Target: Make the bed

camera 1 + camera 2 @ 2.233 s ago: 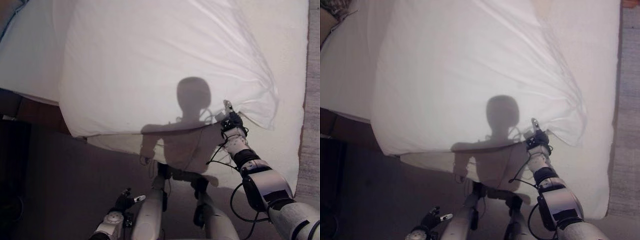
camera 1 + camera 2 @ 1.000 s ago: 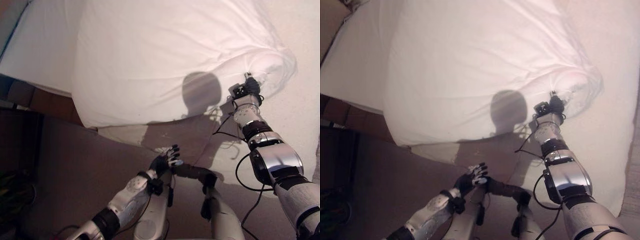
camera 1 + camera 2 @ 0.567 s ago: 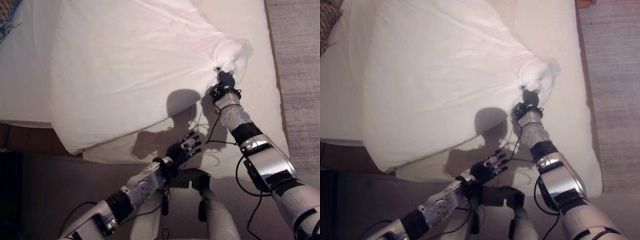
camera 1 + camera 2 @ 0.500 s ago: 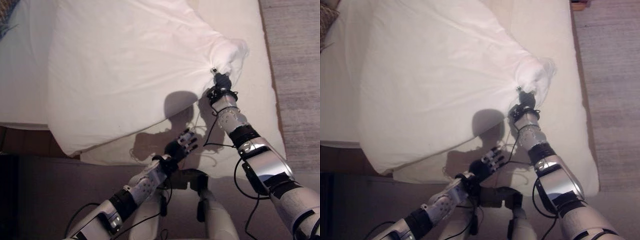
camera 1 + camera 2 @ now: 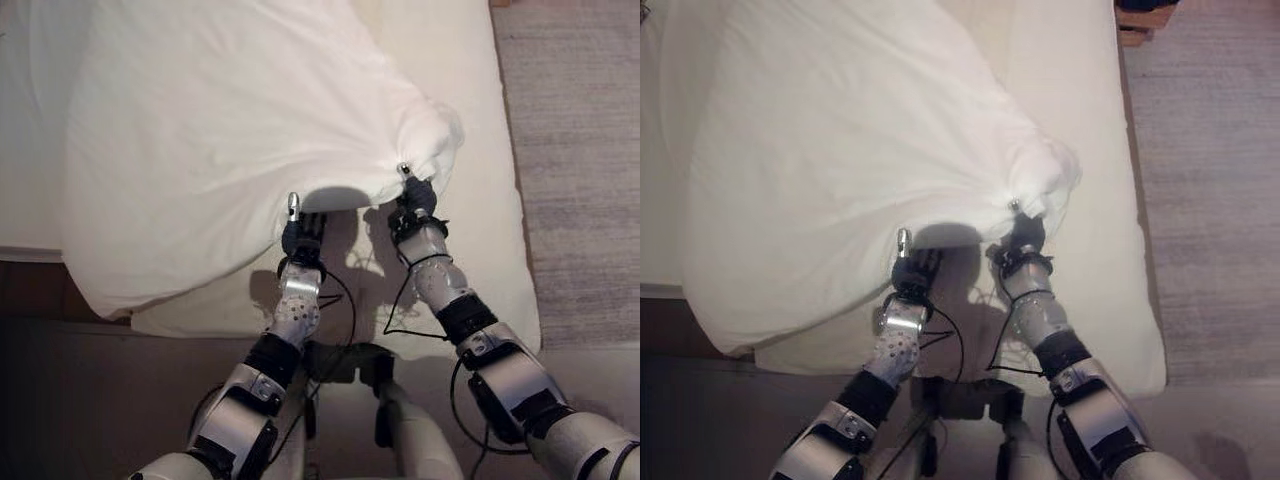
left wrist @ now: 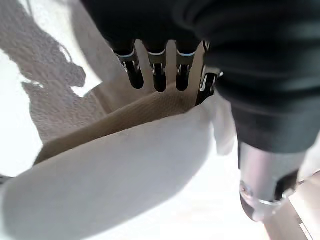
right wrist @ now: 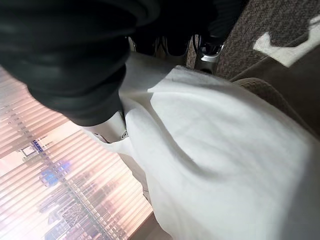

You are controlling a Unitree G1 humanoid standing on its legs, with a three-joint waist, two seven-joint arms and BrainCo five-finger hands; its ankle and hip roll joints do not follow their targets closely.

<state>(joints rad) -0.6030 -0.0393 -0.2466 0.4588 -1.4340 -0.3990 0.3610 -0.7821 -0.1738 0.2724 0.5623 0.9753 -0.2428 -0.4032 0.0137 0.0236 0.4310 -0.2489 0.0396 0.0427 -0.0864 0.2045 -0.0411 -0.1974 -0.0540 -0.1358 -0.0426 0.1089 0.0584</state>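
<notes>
The white duvet point(image 5: 220, 130) runs past the picture's top edge and covers most of the bed point(image 5: 500, 250); the right hand point(image 5: 417, 192) has its fingertips buried in a bunched corner; the left hand point(image 5: 300, 232) seems tucked under the duvet's near edge, grip unclear.

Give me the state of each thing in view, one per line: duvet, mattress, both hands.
Duvet: white, lifted at its near edge, bunched at one corner.
Mattress: bare on the robot's right side and near edge.
Right hand: fingers curled round the bunched duvet corner.
Left hand: at the duvet's raised near edge, fingers straight, no grip.
</notes>
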